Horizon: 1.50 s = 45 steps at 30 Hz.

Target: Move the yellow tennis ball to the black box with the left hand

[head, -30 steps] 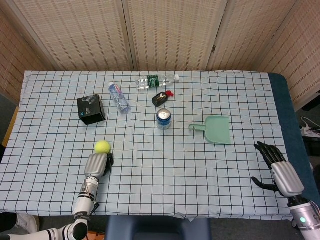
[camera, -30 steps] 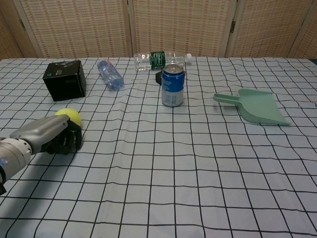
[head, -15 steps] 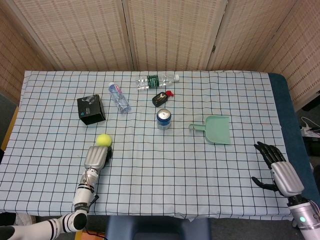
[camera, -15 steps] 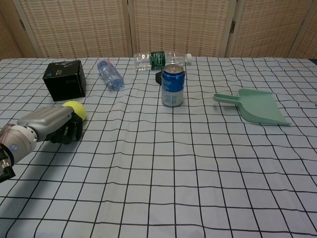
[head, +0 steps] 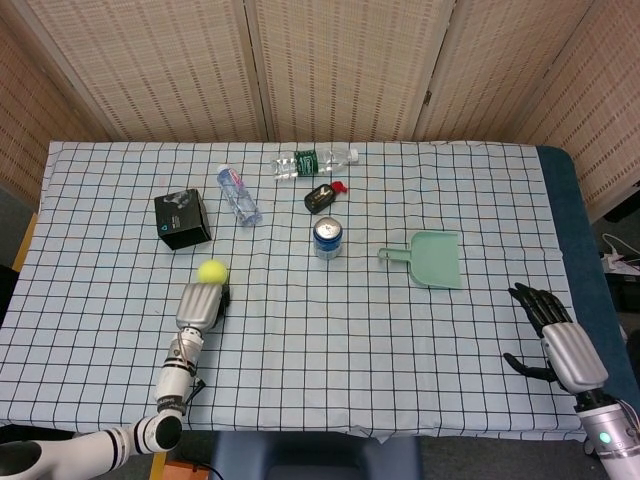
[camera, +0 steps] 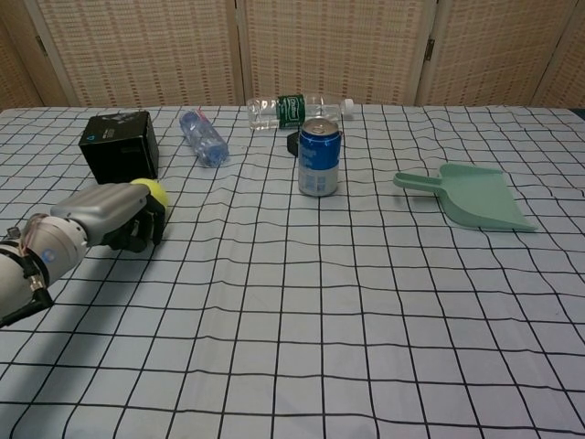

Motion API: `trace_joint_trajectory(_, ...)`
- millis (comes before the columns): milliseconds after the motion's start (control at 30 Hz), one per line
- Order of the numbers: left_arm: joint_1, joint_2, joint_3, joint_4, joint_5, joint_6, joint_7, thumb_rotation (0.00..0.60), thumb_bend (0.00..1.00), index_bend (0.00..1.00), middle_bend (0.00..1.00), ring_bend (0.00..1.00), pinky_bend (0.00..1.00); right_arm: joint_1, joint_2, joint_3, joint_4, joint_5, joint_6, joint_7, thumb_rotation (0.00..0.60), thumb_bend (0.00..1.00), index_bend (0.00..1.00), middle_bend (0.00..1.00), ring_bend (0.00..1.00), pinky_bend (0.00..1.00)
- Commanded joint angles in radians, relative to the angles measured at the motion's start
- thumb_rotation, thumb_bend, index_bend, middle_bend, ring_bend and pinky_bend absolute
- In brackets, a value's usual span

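Observation:
The yellow tennis ball point(head: 211, 271) point(camera: 154, 190) sits at the fingertips of my left hand point(head: 200, 305) point(camera: 110, 218), whose dark fingers are curled up behind it just above the checked cloth. The black box point(head: 182, 219) point(camera: 117, 146) stands a short way beyond the ball, towards the back left, apart from both. My right hand point(head: 555, 335) rests near the table's front right corner with its fingers apart and nothing in it. It shows only in the head view.
A blue can point(head: 328, 238) stands mid-table, with a green dustpan point(head: 433, 258) to its right. Two plastic bottles point(head: 238, 194) point(head: 315, 160) and a small black and red object point(head: 321, 196) lie at the back. The checked tablecloth point(head: 400, 340) covers the table.
My left hand has pushed the tennis ball forward and a little right, closer to the black box. The right hand has stayed still.

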Motion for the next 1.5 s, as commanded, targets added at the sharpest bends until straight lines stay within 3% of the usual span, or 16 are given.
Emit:
trace_joint_trajectory(33, -0.014, -0.010, 0.000, 0.028, -0.011, -0.014, 0.006, 0.600, 0.83, 0.58, 0.66, 0.66, 0.87, 0.000, 0.001, 0.001, -0.001, 0.001, -0.001, 0.001, 0.600, 0.16, 0.00, 0.00, 0.00, 0.00)
trace_joint_trajectory(267, -0.043, -0.023, -0.013, 0.086, -0.035, -0.037, 0.009, 0.600, 0.83, 0.58, 0.66, 0.66, 0.87, 0.002, 0.001, 0.001, 0.000, 0.005, -0.007, 0.002, 0.600, 0.16, 0.00, 0.00, 0.00, 0.00)
trace_joint_trajectory(767, -0.090, -0.043, -0.062, 0.070, -0.084, -0.018, 0.010, 0.600, 0.83, 0.58, 0.66, 0.66, 0.87, 0.004, 0.001, 0.000, -0.001, 0.007, -0.014, 0.002, 0.600, 0.16, 0.00, 0.00, 0.00, 0.00)
trace_joint_trajectory(1500, -0.181, -0.116, -0.120, 0.245, -0.133, -0.036, -0.003, 0.600, 0.83, 0.55, 0.64, 0.66, 0.86, 0.006, 0.001, 0.007, 0.002, 0.024, -0.024, 0.004, 0.600, 0.16, 0.00, 0.00, 0.00, 0.00)
